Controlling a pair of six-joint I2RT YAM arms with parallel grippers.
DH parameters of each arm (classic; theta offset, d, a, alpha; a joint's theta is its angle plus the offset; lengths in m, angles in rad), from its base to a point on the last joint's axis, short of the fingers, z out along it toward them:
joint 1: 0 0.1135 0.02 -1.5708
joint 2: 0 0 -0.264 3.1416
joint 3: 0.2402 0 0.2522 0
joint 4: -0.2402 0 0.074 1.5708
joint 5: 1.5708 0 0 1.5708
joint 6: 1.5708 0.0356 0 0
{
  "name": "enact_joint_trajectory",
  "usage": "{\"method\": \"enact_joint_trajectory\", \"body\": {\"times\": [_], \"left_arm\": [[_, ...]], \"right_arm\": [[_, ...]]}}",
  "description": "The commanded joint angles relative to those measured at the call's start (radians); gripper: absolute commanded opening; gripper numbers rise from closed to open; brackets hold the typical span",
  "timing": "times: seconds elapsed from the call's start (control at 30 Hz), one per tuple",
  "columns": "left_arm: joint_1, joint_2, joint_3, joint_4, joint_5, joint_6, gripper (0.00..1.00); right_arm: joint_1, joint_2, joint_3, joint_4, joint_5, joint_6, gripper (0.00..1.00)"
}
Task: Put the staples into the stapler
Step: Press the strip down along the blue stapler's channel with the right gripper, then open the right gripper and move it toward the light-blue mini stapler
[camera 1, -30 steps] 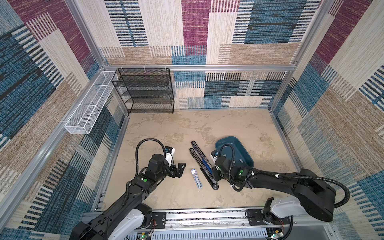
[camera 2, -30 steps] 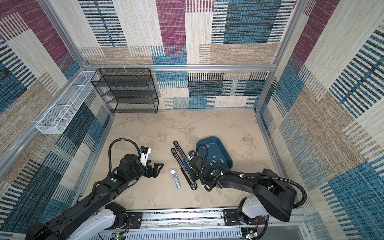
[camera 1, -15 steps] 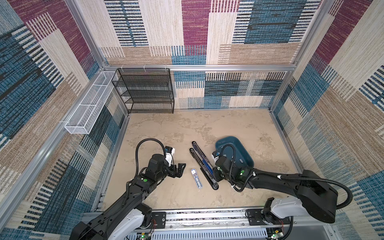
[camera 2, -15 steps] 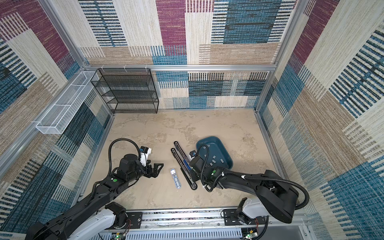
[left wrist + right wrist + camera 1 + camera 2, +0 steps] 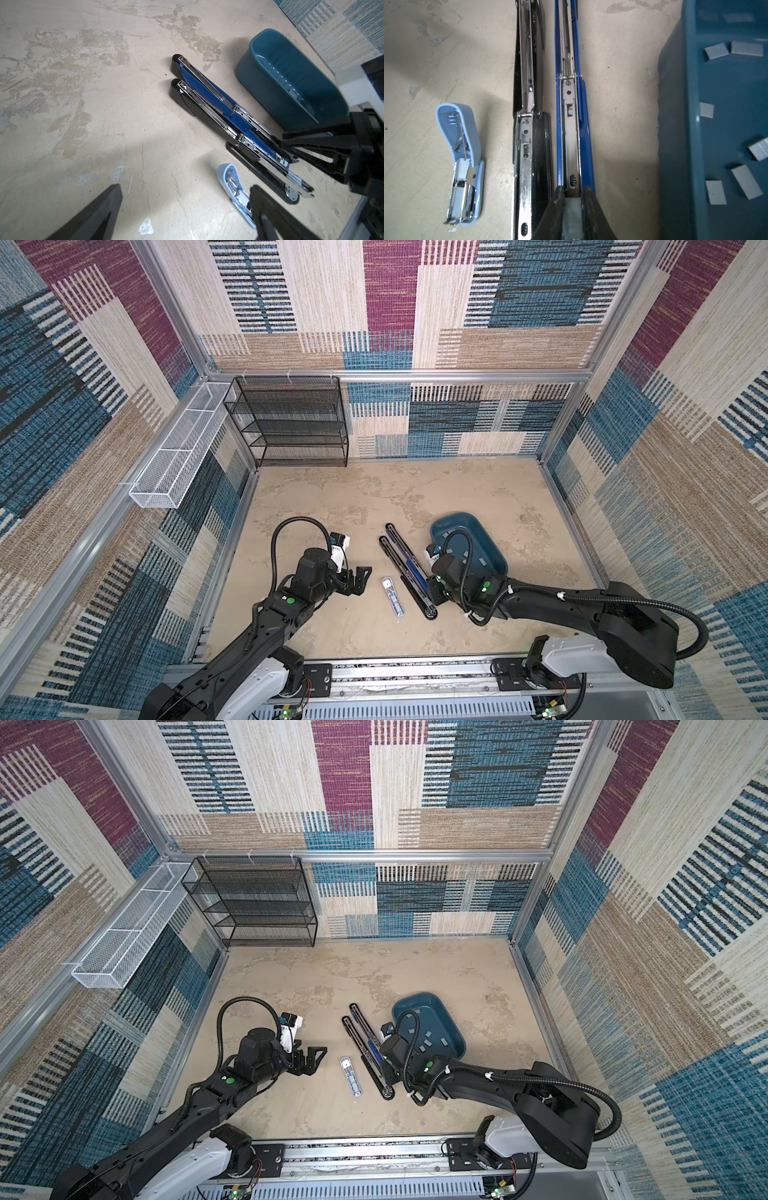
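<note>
Staple strip [image 5: 572, 216] lies between blue stapler [image 5: 586, 135] rails.

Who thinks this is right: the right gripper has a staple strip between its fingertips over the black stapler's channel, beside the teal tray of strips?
Wrong stapler. The right wrist view shows the right gripper with the staple strip between its fingertips over the channel of the blue stapler, not the black stapler, beside the teal tray of strips.
</note>
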Motion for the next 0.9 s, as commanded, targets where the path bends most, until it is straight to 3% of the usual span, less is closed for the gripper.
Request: {"method": "enact_joint_trajectory", "body": {"times": [0.0,0.3,0.63,0.87], "left_arm": [[0.001,0.000,0.002,0.029,0.014,0.013,0.99],[0.002,0.001,0.001,0.029,0.014,0.013,0.99],[0.001,0.000,0.003,0.024,-0.008,0.003,0.99],[0.002,-0.025,0.036,-0.046,-0.138,-0.079,0.99]], "right_arm": [[0.000,-0.008,-0.004,-0.002,0.009,0.011,0.23],[0.001,-0.032,-0.009,-0.004,0.022,0.015,0.31],[0.007,-0.083,0.027,-0.035,0.051,0.029,0.32],[0.154,-0.106,0.102,-0.020,0.145,0.071,0.38]]}}
